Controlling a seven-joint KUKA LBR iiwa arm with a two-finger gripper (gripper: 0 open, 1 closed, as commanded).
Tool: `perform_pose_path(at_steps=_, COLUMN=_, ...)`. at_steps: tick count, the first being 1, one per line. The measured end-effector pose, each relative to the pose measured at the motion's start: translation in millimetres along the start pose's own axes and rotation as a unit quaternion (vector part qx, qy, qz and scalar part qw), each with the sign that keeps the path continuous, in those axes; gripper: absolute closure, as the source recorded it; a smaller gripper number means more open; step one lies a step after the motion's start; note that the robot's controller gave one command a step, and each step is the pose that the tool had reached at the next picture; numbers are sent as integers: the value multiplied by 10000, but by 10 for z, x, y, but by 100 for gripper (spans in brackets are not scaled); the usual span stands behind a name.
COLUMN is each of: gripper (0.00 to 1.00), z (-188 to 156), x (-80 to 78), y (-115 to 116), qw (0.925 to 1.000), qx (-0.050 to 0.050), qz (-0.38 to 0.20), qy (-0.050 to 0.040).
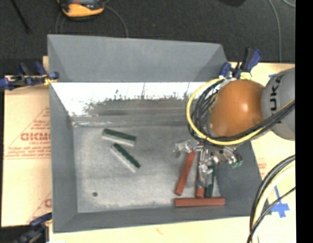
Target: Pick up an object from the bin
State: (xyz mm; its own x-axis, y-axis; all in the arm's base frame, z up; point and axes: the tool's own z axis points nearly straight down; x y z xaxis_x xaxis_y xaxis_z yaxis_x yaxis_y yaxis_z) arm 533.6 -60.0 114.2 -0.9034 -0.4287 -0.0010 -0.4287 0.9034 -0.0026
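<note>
Camera view, looking down into the bin (63, 151): the hand (204, 175) hangs in the lower right of the frame, under the arm's orange cover (236, 108), right over a little cluster of sticks. Honestly can't tell if the hand is open or closed. There's too much metal and cable bunched up there, and I don't see anything clearly gripped.

Closest to it is a red-brown stick (184, 175), just left of the hand, maybe touching it. Its long axis runs steeply, top end up by the hand's body and bottom end toward the lower left. Right below the hand a dark green piece (211, 187) pokes out, pointing roughly up-down, with a reddish stub beside it that I can't make out properly. Under all that, a red-brown bar (199, 202) lies flat along the bin's bottom wall, long axis left-right.

Well apart, in the middle left of the bin floor, sit two green-and-grey bars, an upper one (119, 135) and a lower one (125, 156), both slanting down toward the right.

Handling-wise, my guess is these are all light, stiff and hard, probably a bit slidey on the metal floor, and not fragile. I'd pinch the red-brown stick across its narrow width near the middle so it doesn't pivot. The bar against the wall looks like the awkward one, since the wall blocks one side.
</note>
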Motion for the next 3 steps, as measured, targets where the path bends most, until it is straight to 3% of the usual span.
perform_pose_path(at_steps=1, gripper=100, z=407, x=358, y=-380, qw=9988, qx=1, qz=-489, qy=-46)
perform_pose_path(at_steps=2, gripper=100, z=407, x=357, y=-380, qw=9988, qx=0, qz=-483, qy=-46)
perform_pose_path(at_steps=3, gripper=100, z=-1531, x=419, y=-586, qw=9988, qx=30, qz=-477, qy=-41)
